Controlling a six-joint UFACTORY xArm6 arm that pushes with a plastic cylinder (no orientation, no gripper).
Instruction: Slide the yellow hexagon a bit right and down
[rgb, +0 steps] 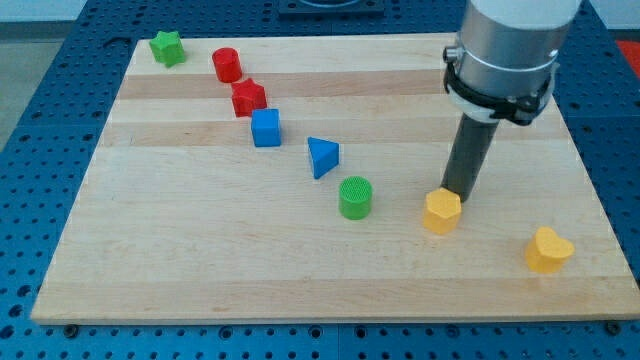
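My tip (460, 192) touches the yellow hexagon (441, 212) at its upper right; there is no gripper. I should move to its upper left before pushing toward the yellow heart (548, 249)

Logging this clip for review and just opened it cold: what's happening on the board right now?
A single robot arm with a dark rod is working a wooden board scattered with small coloured blocks. My tip sits right at the upper edge of the yellow hexagon, apparently touching it, placed to push it toward the view's bottom. A yellow heart lies toward the view's bottom right, and a green cylinder sits left of the hexagon. The other blocks trail up toward the view's top left, away from the rod.
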